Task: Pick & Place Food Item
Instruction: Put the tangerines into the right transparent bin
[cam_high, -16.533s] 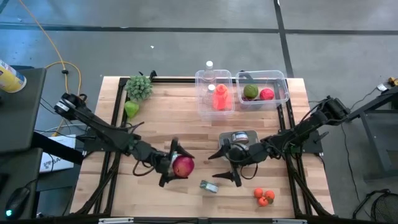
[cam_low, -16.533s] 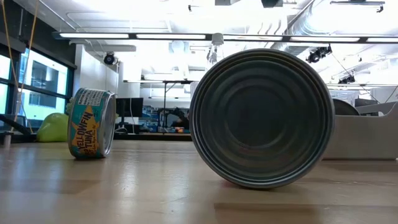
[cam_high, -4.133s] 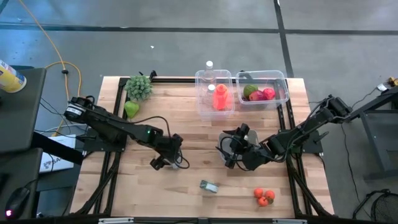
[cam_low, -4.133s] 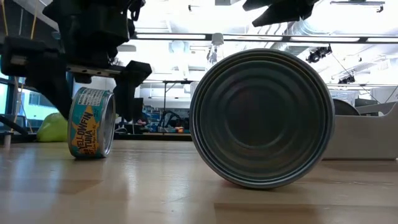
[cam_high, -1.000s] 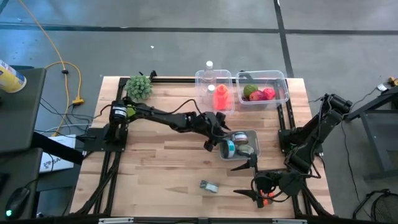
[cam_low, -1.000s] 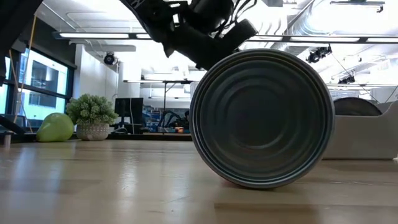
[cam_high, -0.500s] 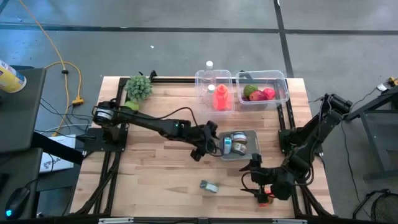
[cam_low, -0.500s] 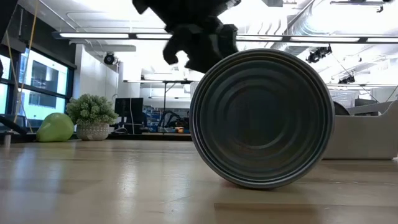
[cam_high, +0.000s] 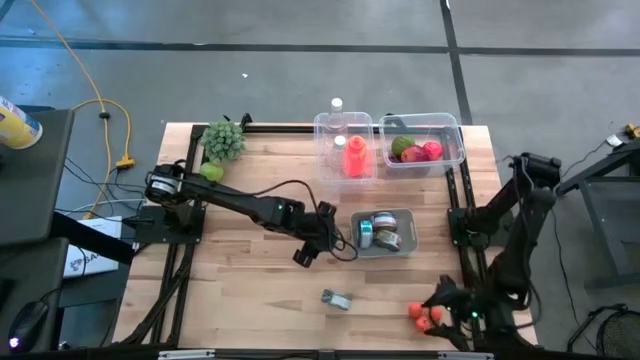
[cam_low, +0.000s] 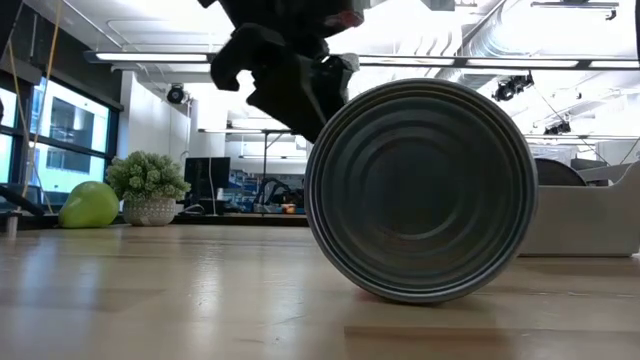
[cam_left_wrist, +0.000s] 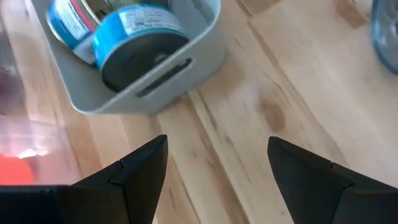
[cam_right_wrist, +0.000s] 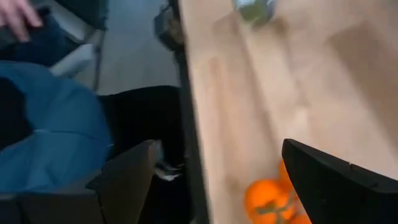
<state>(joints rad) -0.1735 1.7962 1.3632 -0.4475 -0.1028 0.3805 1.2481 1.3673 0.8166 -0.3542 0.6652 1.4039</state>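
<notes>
Orange tomatoes (cam_high: 425, 316) lie near the table's near right corner. My right gripper (cam_high: 441, 302) hangs open close over them; in its wrist view the tomatoes (cam_right_wrist: 270, 199) show beside one finger, not held. My left gripper (cam_high: 306, 254) is open with nothing between its fingers, just left of a grey bin (cam_high: 402, 246). The bin (cam_left_wrist: 186, 56) holds cans, one of them blue (cam_left_wrist: 140, 40). A small can (cam_high: 336, 299) lies on its side on the wood near the front edge; it fills the low view (cam_low: 420, 190), with my left gripper (cam_low: 285, 75) behind it.
Two clear bins stand at the far edge, one with a bottle and an orange item (cam_high: 345, 150), one with fruit (cam_high: 420, 148). A potted plant (cam_high: 224, 140) and a green pear (cam_high: 211, 172) sit far left. Past the table's edge a person's hand (cam_right_wrist: 15, 15) shows.
My left gripper has drawn back from the grey bin toward the table's near left; the blue can stays in the bin. My right gripper has swung toward the near right corner, sunk and rolled, and now stands over the tomatoes.
</notes>
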